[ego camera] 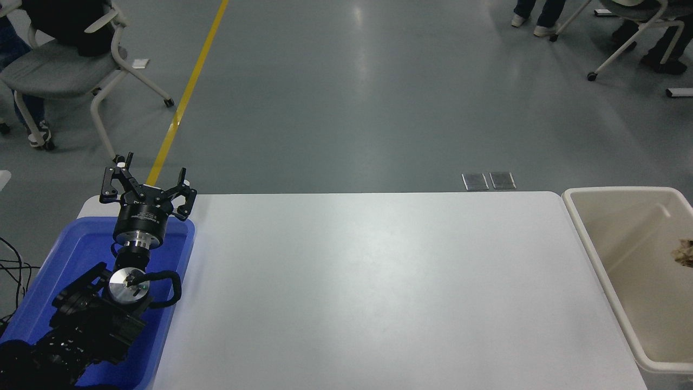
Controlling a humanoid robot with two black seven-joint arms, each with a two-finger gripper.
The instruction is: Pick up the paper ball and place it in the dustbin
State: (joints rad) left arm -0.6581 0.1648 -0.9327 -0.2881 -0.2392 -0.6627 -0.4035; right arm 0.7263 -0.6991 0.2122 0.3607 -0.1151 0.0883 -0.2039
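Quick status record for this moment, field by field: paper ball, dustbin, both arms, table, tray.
paper ball: tan crumpled wad at the picture's right edge, seen within the dustbin's opening, partly cut off by the frame; held, resting or falling, cannot tell
dustbin: cream bin at the table's right end, upright
left gripper: open, holding nothing, parked over the far end of the blue tray
right gripper: not in view
blue tray: at the table's left end, under the left arm
table: white top; nothing seen on it between tray and bin
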